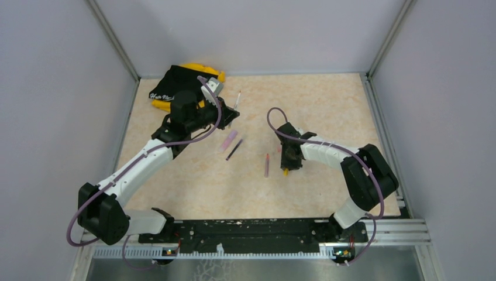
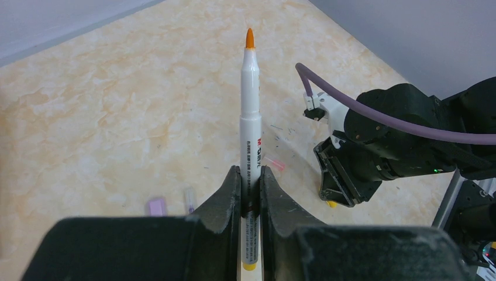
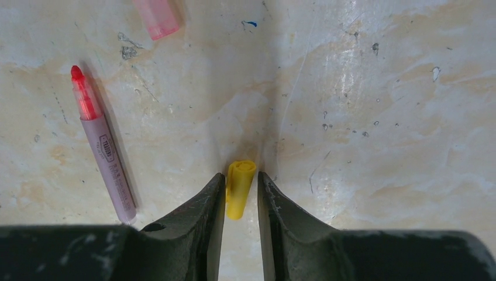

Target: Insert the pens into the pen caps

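- Left gripper (image 2: 250,172) clamps the white pen (image 2: 250,105), well left of the yellow cap (image 3: 240,187).
- Right gripper (image 3: 241,178): fingers (image 3: 205,213) closely flank that cap; grip unclear.
- Red pen (image 3: 105,152) lies just left of it.

Both of your arms are built alike. Left arm (image 1: 139,165): glossy white shells on the long links, chunky matt black housings at each joint. Right arm (image 1: 325,151): same white-and-black scheme. A lilac cable (image 1: 220,114) loops outside the left arm from base to wrist; its twin (image 1: 383,202) runs along the right. You can see a white fitting (image 2: 326,111) where that twin meets the right wrist, and a small green light (image 2: 436,171) on the black casing nearby. Left gripper (image 2: 250,175) and right gripper (image 3: 240,178): two thick black fingers (image 3: 202,208) each, tapered, with flat inner faces, greyed by scuffs and dust. Both bases sit on a black plate (image 1: 251,237).
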Robot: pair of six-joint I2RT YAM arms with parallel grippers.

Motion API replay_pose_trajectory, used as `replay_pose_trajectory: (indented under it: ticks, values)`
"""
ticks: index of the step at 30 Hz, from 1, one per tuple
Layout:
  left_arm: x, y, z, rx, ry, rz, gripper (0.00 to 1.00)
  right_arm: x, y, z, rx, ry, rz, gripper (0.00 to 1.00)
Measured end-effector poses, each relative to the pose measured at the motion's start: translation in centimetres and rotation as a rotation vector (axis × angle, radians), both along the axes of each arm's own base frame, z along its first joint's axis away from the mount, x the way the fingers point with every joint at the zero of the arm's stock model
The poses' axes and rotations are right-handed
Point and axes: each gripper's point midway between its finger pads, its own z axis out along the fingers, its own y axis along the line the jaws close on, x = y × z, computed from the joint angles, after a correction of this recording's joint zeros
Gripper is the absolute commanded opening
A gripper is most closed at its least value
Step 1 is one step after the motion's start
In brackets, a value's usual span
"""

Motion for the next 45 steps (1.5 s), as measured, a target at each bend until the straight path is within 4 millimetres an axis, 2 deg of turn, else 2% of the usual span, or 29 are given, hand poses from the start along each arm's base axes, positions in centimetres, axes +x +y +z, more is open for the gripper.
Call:
replay_pose_trajectory:
  ticks: [5,11,16,20,24,27,29,34,37,39,42,45]
  values:
    - [0.0,0.0,0.0,0.0,-0.001,0.001,0.01,0.1,-0.3,0.0,-0.017,0.0,0.005,0.15]
    - [0.0,0.1,0.0,0.0,-0.001,0.002,0.01,0.2,-0.2,0.2,-0.012,-0.013,0.014,0.0]
    - [0.0,0.0,0.0,-0.001,-0.001,0.001,0.0,0.0,-0.1,1.5,0.053,-0.084,0.015,0.0]
    - [-0.1,-0.1,0.0,-0.004,0.003,-0.009,0.0,1.0,0.2,6.0,0.157,-0.254,0.006,0.0]
    - [-0.6,-0.5,0.1,-0.018,0.013,-0.041,0.0,2.6,0.8,12.9,0.299,-0.506,-0.006,0.0]
    - [-1.6,-1.4,0.3,-0.03,0.021,-0.093,0.0,2.9,0.8,17.7,0.404,-0.683,-0.017,0.0]
    - [-2.4,-2.3,0.2,-0.027,0.019,-0.128,0.0,2.7,0.6,20.4,0.468,-0.783,-0.021,0.0]
    - [-6.0,-6.8,-0.2,-0.004,0.016,-0.27,0.0,1.6,-0.1,26.6,0.635,-1.009,-0.04,0.0]
    - [-7.6,-8.5,0.0,-0.003,0.008,-0.327,0.0,0.9,-0.4,29.4,0.737,-1.12,-0.058,0.0]
    - [-7.7,-8.9,0.4,-0.01,-0.003,-0.329,0.0,0.5,-0.8,31.2,0.802,-1.187,-0.076,0.0]
    - [-6.5,-8.6,1.5,-0.033,-0.037,-0.262,0.0,0.3,-1.0,33.1,0.853,-1.246,-0.089,0.0]
    - [-5.0,-7.7,3.3,-0.071,-0.086,-0.179,0.0,0.3,-1.0,33.9,0.868,-1.267,-0.087,0.0]
